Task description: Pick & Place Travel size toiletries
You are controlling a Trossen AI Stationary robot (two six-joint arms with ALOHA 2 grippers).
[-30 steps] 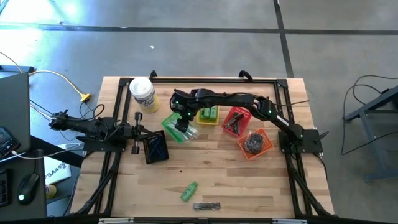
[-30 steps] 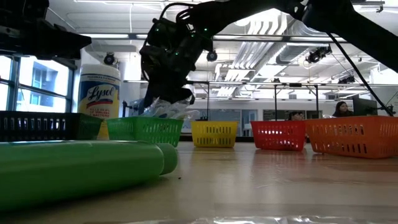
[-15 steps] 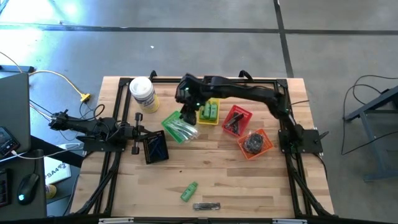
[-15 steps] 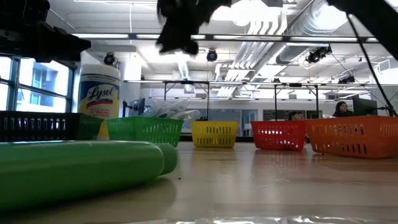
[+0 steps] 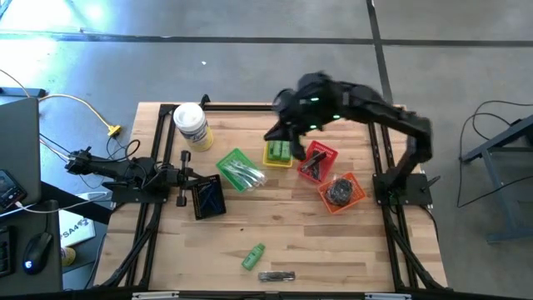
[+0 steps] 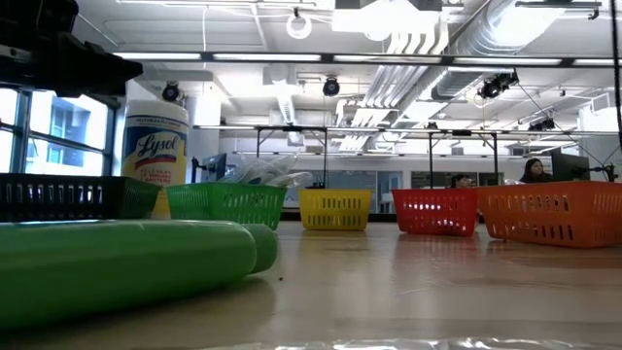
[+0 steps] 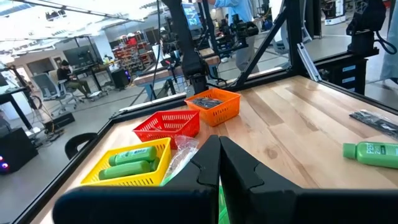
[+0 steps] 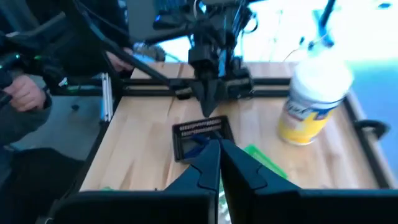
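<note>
Two arms share the worktop (image 5: pixel 333 242). At far left, the left pincer (image 5: pixel 181 177) hangs well above the table with its fingers pressed together, just beside a black basket (image 5: pixel 207 197). Behind it stands a white-lidded jar (image 5: pixel 191 125). Next comes a green basket (image 5: pixel 236 170) holding clear-wrapped pieces (image 5: pixel 247 174), then a yellow basket (image 5: pixel 279 153) with green bottles (image 5: pixel 281 151). Raised above the yellow basket, the right pincer (image 5: pixel 273 133) is closed and holds nothing. Farther right sit a red basket (image 5: pixel 316 161) and an orange basket (image 5: pixel 341 191). Near the front edge lie a loose green bottle (image 5: pixel 253 257) and a wrapped piece (image 5: pixel 276 275).
</note>
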